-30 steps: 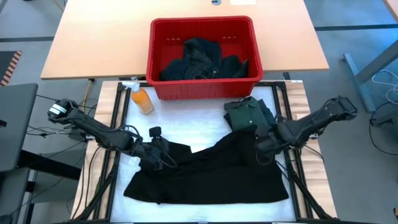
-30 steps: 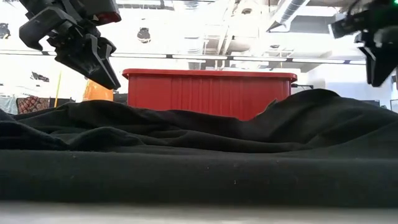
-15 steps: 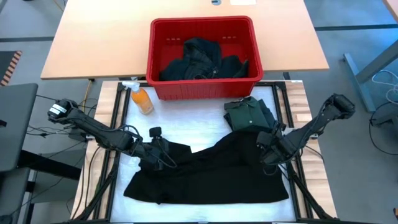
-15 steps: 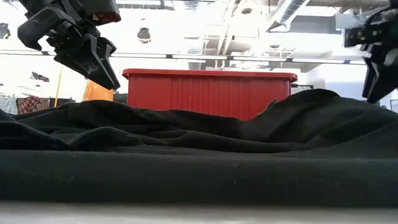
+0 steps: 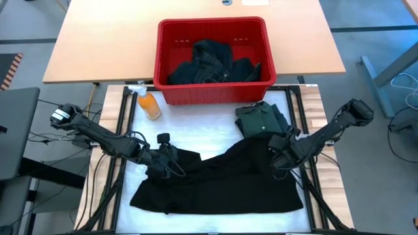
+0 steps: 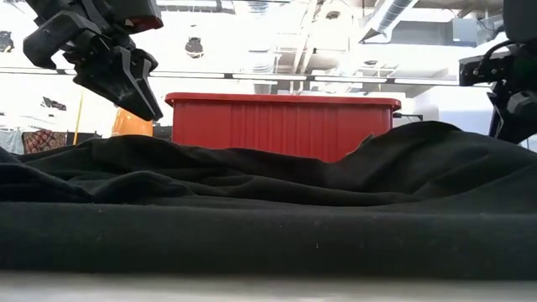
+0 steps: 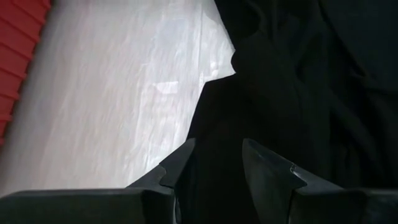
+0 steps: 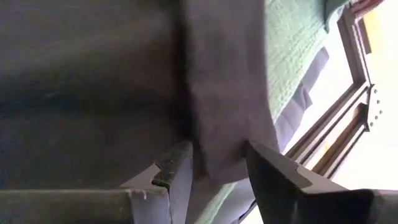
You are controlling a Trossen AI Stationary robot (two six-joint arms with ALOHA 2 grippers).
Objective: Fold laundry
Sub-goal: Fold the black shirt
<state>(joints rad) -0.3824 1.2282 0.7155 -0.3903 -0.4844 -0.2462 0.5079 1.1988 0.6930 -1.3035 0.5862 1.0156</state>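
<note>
A large black garment point(image 5: 222, 183) of the laundry lies spread over the near half of the table, rumpled into ridges point(image 6: 268, 210). My left gripper point(image 5: 173, 166) hangs open just above its far left corner point(image 7: 216, 149), clear of the cloth point(image 6: 149, 107). My right gripper point(image 5: 275, 160) stands open at the garment's far right corner, its fingers on either side of a flap of the cloth point(image 8: 214, 162). A folded green shirt point(image 5: 261, 117) lies beyond that corner. More dark laundry point(image 5: 209, 62) fills the red basket point(image 5: 163, 39). My right gripper comes slanting down from the table's right side, and a flap at the black garment's far right edge point(image 8: 217, 124) runs between its two fingers. I cannot tell whether the fingers touch the flap. The garment lies on the table.
An orange spray bottle point(image 5: 149, 104) stands left of the basket. Bare white table surface point(image 5: 196, 134) shows between the basket and the black garment. The table's frame rails point(image 5: 307, 124) run along both sides.
My right gripper has come down toward the black garment's far right corner and tipped further downward, its fingers as wide apart as before. The garment lies as it did.
</note>
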